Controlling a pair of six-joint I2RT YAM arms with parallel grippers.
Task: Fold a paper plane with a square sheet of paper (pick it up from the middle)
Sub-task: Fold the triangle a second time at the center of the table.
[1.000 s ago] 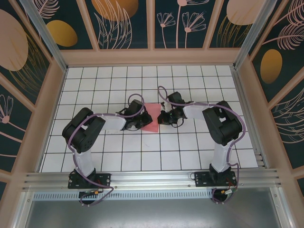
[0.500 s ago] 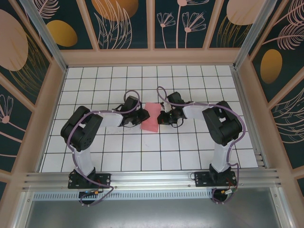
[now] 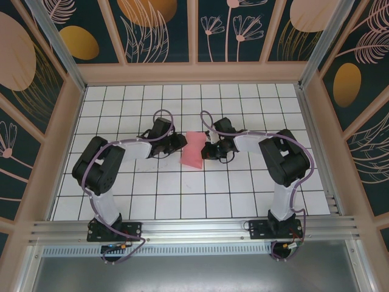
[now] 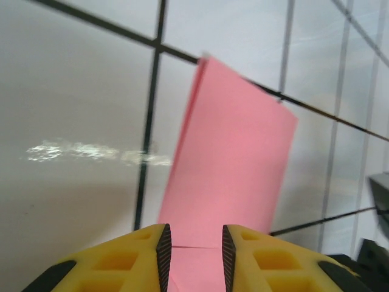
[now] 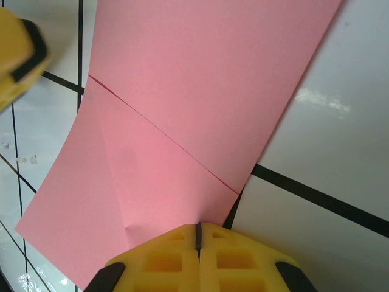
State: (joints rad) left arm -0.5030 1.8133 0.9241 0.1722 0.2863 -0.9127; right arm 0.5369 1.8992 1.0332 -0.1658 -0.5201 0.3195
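Note:
The pink sheet of paper (image 3: 194, 149), folded over with a crease, lies mid-table between both grippers. My right gripper (image 3: 209, 149) is at its right edge. In the right wrist view its jaws (image 5: 197, 234) are pressed together on the sheet of paper (image 5: 182, 109), whose diagonal crease runs up to the left. My left gripper (image 3: 178, 143) stands just left of the sheet. In the left wrist view that left gripper (image 4: 194, 249) is open, and the sheet of paper (image 4: 234, 152) shows through the gap and stretches away beyond the yellow fingertips (image 4: 159, 243).
The white gridded table (image 3: 146, 194) is walled by a wooden frame (image 3: 194, 73) at the back and sides. An aluminium rail (image 3: 194, 228) carrying both arm bases runs along the near edge.
My left gripper has opened, let go of the paper and drawn back to the left and away. The right gripper has stayed shut at the paper's right edge.

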